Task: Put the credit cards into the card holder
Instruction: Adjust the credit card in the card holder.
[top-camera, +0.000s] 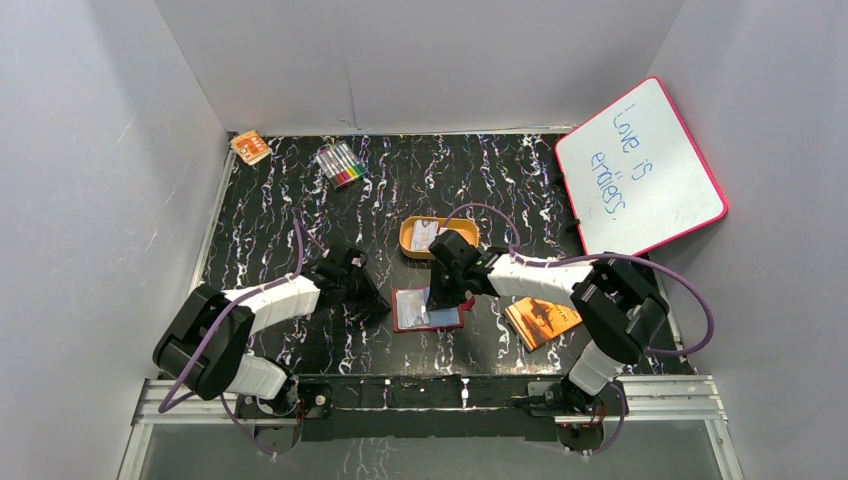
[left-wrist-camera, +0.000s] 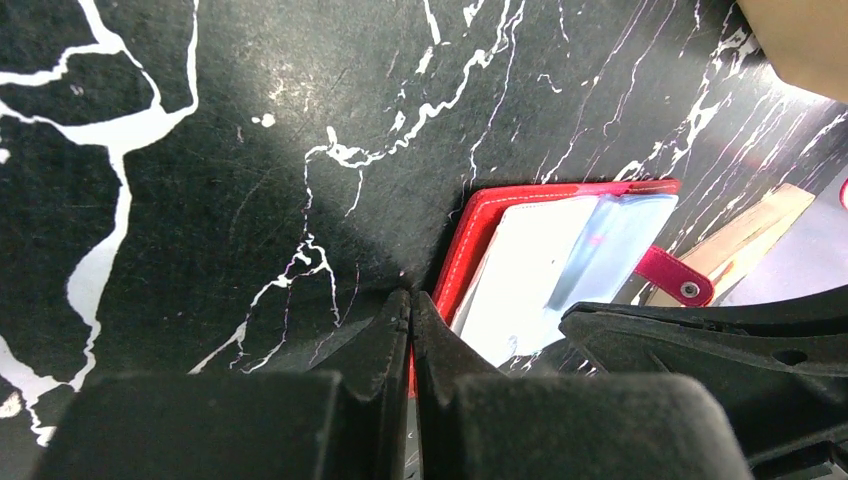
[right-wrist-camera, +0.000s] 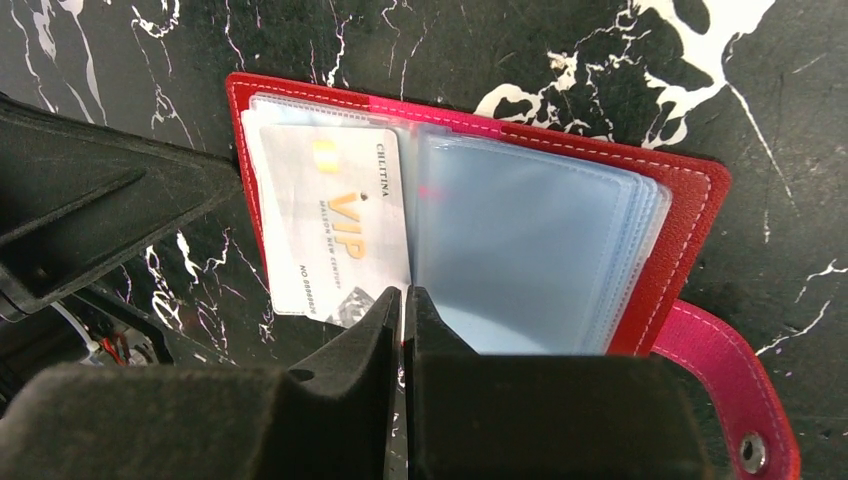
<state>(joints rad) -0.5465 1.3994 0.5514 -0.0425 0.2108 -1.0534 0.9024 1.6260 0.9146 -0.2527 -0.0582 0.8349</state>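
Note:
The card holder (top-camera: 432, 321) lies open on the black mat, its red cover (right-wrist-camera: 690, 220) underneath and clear pockets (right-wrist-camera: 530, 240) fanned out. A pale credit card (right-wrist-camera: 330, 220) printed "VIP" sits in the left pocket, its near end sticking out past the cover. My right gripper (right-wrist-camera: 405, 296) is shut, tips at that card's near right corner. My left gripper (left-wrist-camera: 411, 298) is shut, tips against the holder's left edge (left-wrist-camera: 480, 225); a red sliver shows in its slit. Another credit card (top-camera: 427, 234) lies in the orange tin (top-camera: 408, 240).
An orange booklet (top-camera: 541, 320) lies right of the holder. A whiteboard (top-camera: 640, 165) leans at the back right. Markers (top-camera: 341, 163) and a small orange box (top-camera: 250, 147) sit at the back left. Grey walls close in three sides.

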